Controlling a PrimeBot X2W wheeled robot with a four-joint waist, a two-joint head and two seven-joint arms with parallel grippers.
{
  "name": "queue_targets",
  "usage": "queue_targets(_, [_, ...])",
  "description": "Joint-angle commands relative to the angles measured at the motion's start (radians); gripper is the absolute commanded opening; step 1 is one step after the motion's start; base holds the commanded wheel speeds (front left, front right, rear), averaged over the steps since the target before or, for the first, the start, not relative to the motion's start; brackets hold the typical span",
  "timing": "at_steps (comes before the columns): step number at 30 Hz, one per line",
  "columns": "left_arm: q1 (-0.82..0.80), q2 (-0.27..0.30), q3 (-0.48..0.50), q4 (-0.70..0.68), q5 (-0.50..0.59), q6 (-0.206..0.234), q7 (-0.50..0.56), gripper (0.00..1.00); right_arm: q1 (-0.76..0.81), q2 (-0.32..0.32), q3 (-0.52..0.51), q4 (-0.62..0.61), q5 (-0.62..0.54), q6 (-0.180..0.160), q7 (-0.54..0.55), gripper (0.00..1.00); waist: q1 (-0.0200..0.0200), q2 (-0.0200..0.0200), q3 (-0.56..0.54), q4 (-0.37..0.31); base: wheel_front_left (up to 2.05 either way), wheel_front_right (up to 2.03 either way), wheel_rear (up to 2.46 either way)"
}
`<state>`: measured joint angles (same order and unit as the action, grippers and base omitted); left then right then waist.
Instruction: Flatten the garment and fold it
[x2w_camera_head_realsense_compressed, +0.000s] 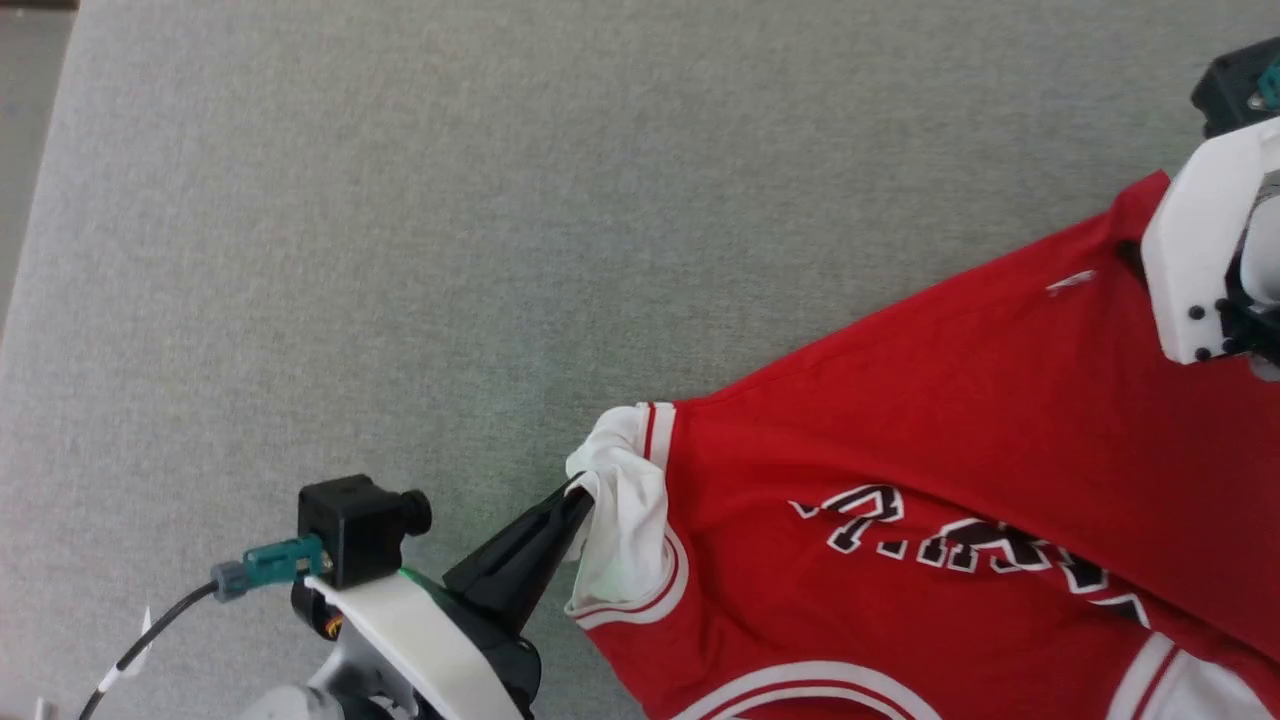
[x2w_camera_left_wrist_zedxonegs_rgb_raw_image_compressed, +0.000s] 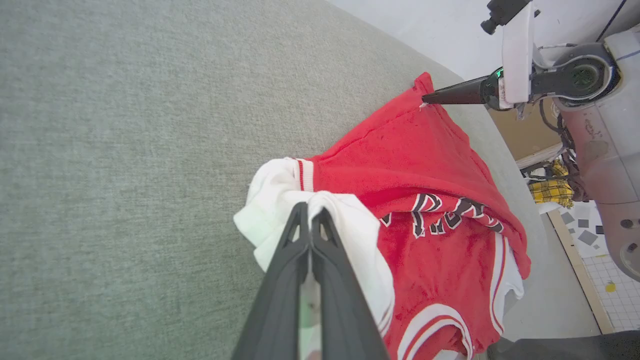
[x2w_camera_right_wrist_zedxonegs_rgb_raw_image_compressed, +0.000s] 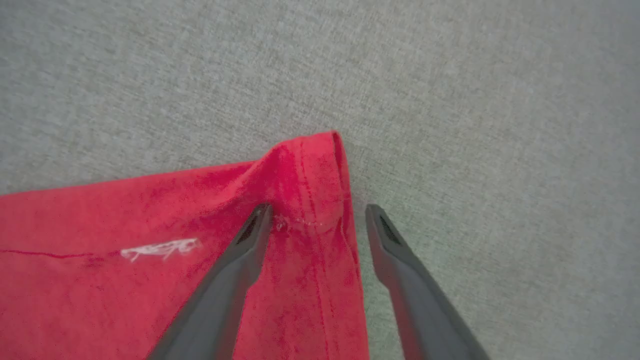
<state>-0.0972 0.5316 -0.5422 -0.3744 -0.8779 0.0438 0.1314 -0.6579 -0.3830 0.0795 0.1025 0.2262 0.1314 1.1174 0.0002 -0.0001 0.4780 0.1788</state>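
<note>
Grey woven table cover (x2w_camera_head_realsense_compressed: 400, 200), plain, lightly textured. Strip of darker grey floor (x2w_camera_head_realsense_compressed: 22, 150) past its left edge in the head view. Left wrist view, beyond the table edge: yellow plaid cloth (x2w_camera_left_wrist_zedxonegs_rgb_raw_image_compressed: 552, 191) bunched up, brown panel (x2w_camera_left_wrist_zedxonegs_rgb_raw_image_compressed: 520, 135), white tiled floor (x2w_camera_left_wrist_zedxonegs_rgb_raw_image_compressed: 617, 300) with grey squares, pale wall (x2w_camera_left_wrist_zedxonegs_rgb_raw_image_compressed: 425, 30).

The red jersey T-shirt (x2w_camera_head_realsense_compressed: 950, 420) lies at the right of the grey fabric surface (x2w_camera_head_realsense_compressed: 400, 250). The dark-fingered left gripper (x2w_camera_head_realsense_compressed: 580, 500) meets its white sleeve (x2w_camera_head_realsense_compressed: 625, 510) on the left edge. The dark-fingered right gripper (x2w_camera_right_wrist_zedxonegs_rgb_raw_image_compressed: 320, 217) straddles its far corner.
</note>
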Motion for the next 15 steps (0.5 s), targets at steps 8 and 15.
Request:
queue_targets(8, [-0.045,-0.018,-0.006,0.029,0.007,-0.027,-0.014,0.0,0.027,-0.041,0.024,0.025,0.013,-0.001,0.079,0.0,-0.0002,0.0001,0.076,0.052,0.0,0.0,0.0])
queue_targets(15, [-0.048,-0.016,0.007,0.04,0.003,-0.027,-0.028,0.0,0.007,-0.036,0.033,-0.007,0.025,-0.001,0.053,0.0,-0.0002,0.0001,0.059,0.036,0.0,0.0,0.0])
